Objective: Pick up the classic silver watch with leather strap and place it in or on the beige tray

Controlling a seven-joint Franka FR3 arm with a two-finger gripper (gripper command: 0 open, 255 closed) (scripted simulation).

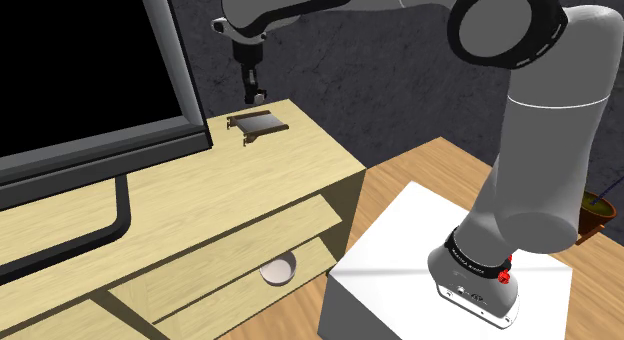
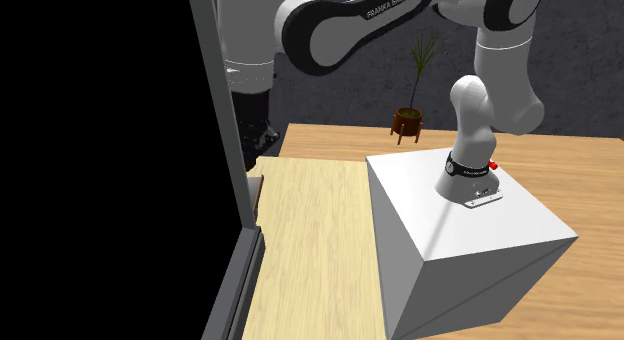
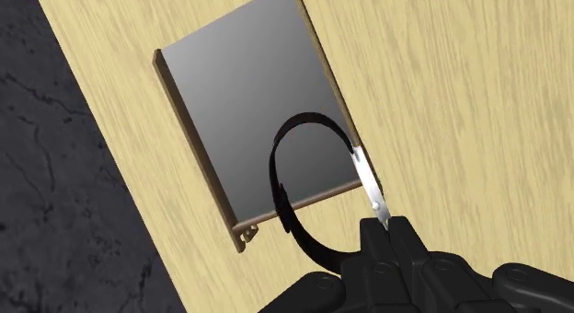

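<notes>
You're holding the watch [image 3: 368, 180] by its silver edge, the gripper [image 3: 384, 230] pinching it narrowly; its dark strap is looping above the tray [image 3: 248, 99] on the cabinet [image 1: 300, 173]. It's looking light, floppy and slippery, so a hold nearer the case is probably safer.

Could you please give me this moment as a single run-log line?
tool: shut on watch | watch: held above tray | placement: not yet done

The gripper [image 3: 384, 230] was clamped on the silver edge of the watch [image 3: 370, 180], its black strap [image 3: 276, 178] looping out ahead of the fingertips. Beyond the strap lay a grey tray [image 3: 248, 99] with a brown rim, on pale wood [image 3: 460, 99] bordered by a dark mottled surface [image 3: 55, 191]
</notes>
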